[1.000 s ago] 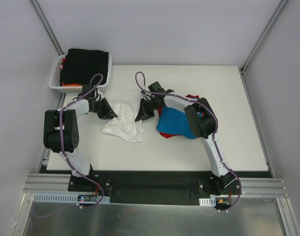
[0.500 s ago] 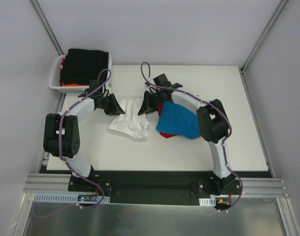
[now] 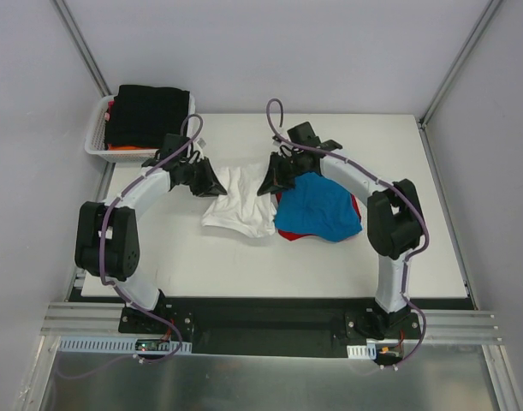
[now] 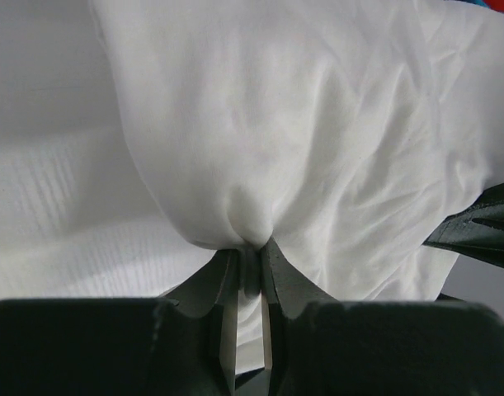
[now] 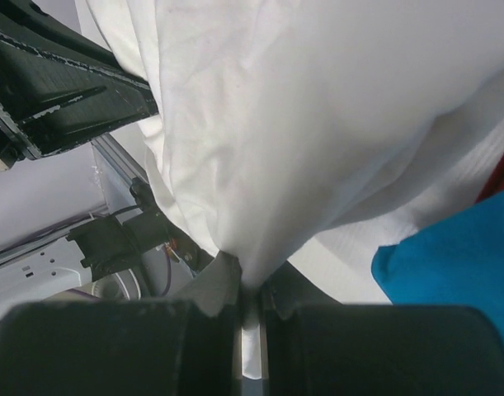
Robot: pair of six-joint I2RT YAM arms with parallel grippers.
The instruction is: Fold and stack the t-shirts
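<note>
White t-shirt point(image 3: 241, 201) is hanging over the middle of the table point(image 3: 329, 257), and I am pinching it from both sides. My left jaws are clenching a fold at its left edge. In the left wrist view the white cloth point(image 4: 317, 124) is bunching into a small pucker right where my two tips are meeting. My right jaws are clamping its right edge, and in the right wrist view the cloth point(image 5: 317, 107) is draping down from above and narrowing into my closed tips. Between the two grips the far edge of the shirt is spreading across. The near part is trailing toward my bases in wrinkles.

Just to the right, the blue t-shirt point(image 3: 321, 205) is lying in a loose heap, its left edge touching the white one. It is showing as a bright corner in the right wrist view point(image 5: 458, 272). Under it the red t-shirt point(image 3: 357, 208) is peeking out as a thin sliver along the right side.

My right arm point(image 3: 355, 175) is arching over the blue heap, while my left arm point(image 3: 145, 188) is reaching in from the left side.

At the far left corner the white basket point(image 3: 97, 137) is holding a folded black t-shirt point(image 3: 150, 107) on top, with an orange one point(image 3: 124, 147) showing beneath it.
</note>
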